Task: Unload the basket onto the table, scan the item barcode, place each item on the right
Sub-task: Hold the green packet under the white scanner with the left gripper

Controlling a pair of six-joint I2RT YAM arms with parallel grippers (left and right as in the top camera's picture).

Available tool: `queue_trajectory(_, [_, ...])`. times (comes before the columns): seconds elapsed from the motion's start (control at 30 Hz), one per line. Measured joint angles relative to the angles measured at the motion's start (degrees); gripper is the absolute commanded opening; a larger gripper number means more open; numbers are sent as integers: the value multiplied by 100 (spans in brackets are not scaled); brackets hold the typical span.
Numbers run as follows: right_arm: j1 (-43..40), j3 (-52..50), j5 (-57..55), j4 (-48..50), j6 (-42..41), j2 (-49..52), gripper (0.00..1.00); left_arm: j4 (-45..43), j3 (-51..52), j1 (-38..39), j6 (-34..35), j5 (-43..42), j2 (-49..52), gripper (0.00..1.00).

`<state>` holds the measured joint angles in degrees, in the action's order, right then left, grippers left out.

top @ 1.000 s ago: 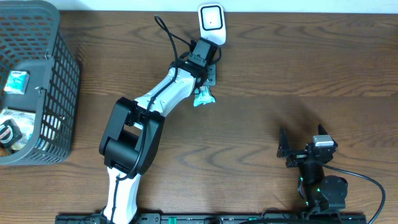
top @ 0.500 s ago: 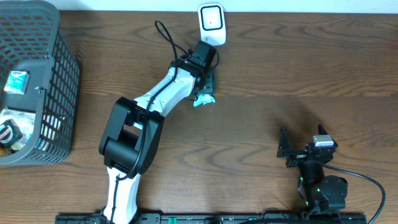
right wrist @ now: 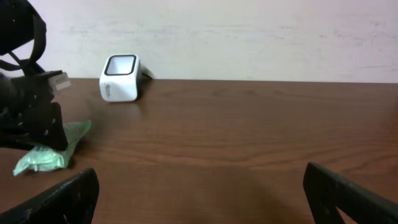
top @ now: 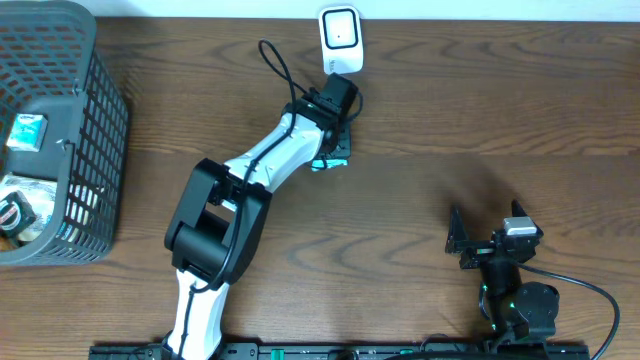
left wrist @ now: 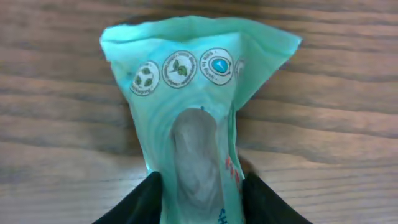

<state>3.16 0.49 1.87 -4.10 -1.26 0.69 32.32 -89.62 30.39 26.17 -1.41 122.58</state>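
Overhead view: a dark brown wooden table (top: 500, 120) carries every item noted.

1. Dark grey plastic mesh basket (top: 95, 150): stands at the far left edge of the table. A small pale teal packet (top: 25, 130) lies inside it. Other contents are too small to identify.

2. White and black left arm (top: 270, 160): reaches from the near edge diagonally toward the far centre of the table. The left gripper (left wrist: 200, 193) is set narrow. In the left wrist view its two black fingers (left wrist: 140, 202) press against opposite sides of the item, and the wrapper is pinched in between them.

3. Black right arm (top: 515, 300): folded at the near right corner, well apart from the item. The right gripper (right wrist: 205, 186) stands wide, with its fingers at the outer edges of the right wrist view. Nothing but bare table shows between them.

4. White box-shaped barcode scanner (top: 340, 38): upright at the far centre edge, its dark window facing the near side.

5. Mint-green crinkled plastic pouch (left wrist: 186, 93), the task item: on the table under the left gripper, near the scanner on its near side and apart from it. Three round printed emblems run along its flared end. No barcode can be made out on the visible face.
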Motion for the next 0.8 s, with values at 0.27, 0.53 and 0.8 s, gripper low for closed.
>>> queue_trajectory(0.27, [0,0,-2,0,0,0,99,-619,4,4,-227,0,0,36])
queue_trajectory(0.53, [0,0,-2,0,0,0,99,-1071,4,4,-254,0,0,36])
queue_trajectory(0.8, [0,0,-2,0,0,0,99,-962,0,4,-730,-133,0,42])
